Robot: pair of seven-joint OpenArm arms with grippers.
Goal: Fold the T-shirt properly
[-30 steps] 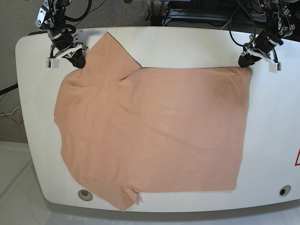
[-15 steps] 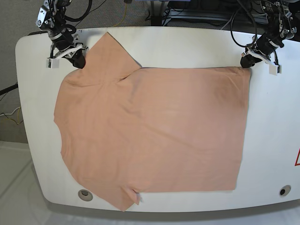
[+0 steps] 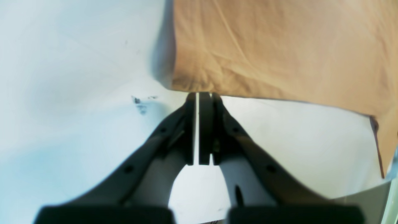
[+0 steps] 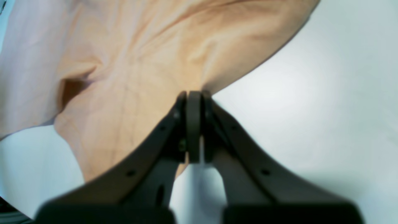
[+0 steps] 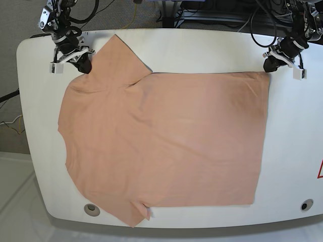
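We're at the grab step; T-shirt [image 5: 161, 141] lies flat on the white tabletop [image 5: 298, 131]; right gripper [image 4: 194, 99] is clamped on the shoulder by the sleeve, left gripper [image 3: 200, 95] pinched together at the hem corner, fabric btwn the pads not clear; next we lift both evenly and fold toward the near edge.

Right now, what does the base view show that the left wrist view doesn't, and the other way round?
Only the base view shows the whole T-shirt spread flat on the white table, both sleeves, and the right claw at the far shoulder.

Only the left wrist view shows the left claw close up: fingers almost together at the shirt's hem corner, and a dark smudge on the table.

Both show the peach fabric, the white tabletop, and the left claw at that far corner.
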